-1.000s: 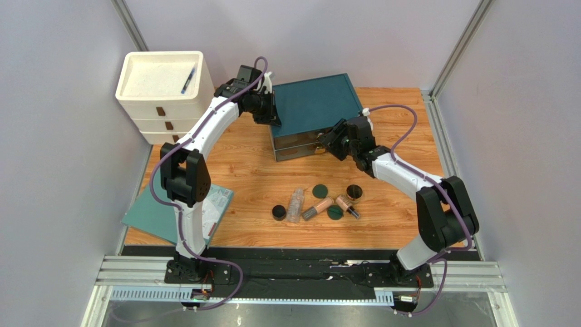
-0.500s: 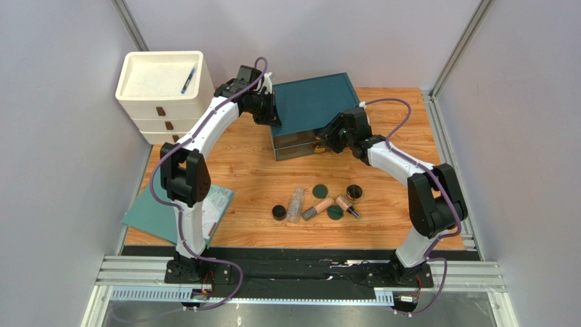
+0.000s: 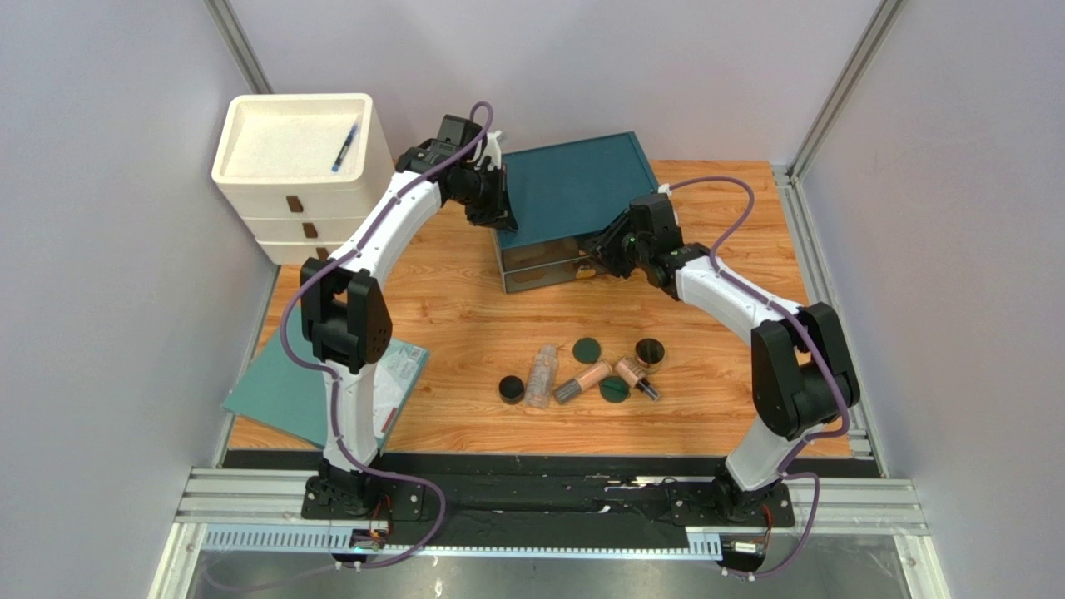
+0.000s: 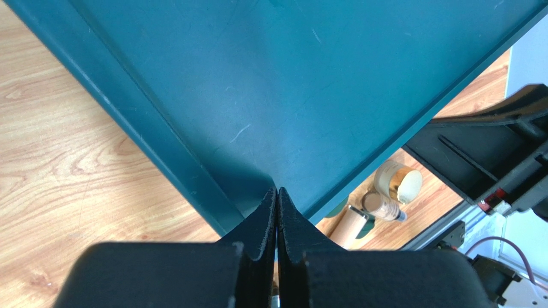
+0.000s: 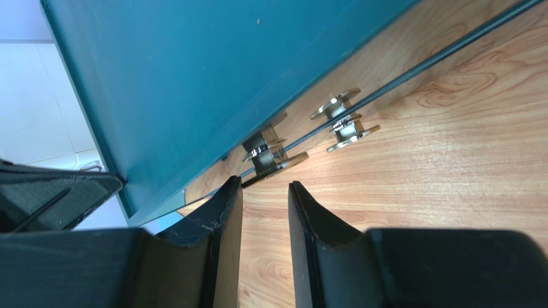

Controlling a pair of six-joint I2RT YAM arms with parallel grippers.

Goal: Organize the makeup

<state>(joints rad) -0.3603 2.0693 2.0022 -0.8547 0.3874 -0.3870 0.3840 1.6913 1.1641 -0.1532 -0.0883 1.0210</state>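
Note:
The makeup lies loose on the wooden table in front of a teal box (image 3: 578, 187): a black jar (image 3: 511, 389), a clear bottle (image 3: 541, 374), two tan tubes (image 3: 583, 381) (image 3: 636, 378), two green discs (image 3: 585, 351) (image 3: 613, 389) and a gold-rimmed compact (image 3: 649, 351). My left gripper (image 3: 496, 206) (image 4: 277, 190) is shut, with its tips against the left rim of the box lid (image 4: 309, 96). Past the front rim the compact (image 4: 399, 183) and a tube (image 4: 381, 208) show. My right gripper (image 3: 604, 253) (image 5: 265, 184) stands narrowly open at the box front, empty, just short of a metal latch (image 5: 273, 153).
A white drawer unit (image 3: 298, 162) stands at the back left with a blue pen (image 3: 345, 147) on top. A teal booklet (image 3: 319, 387) lies at the table's left front edge. A second latch (image 5: 344, 122) sits lower on the box front.
My right gripper has moved up to the box front and its jaws have narrowed. The left gripper stays shut at the lid's rim. The makeup has not moved.

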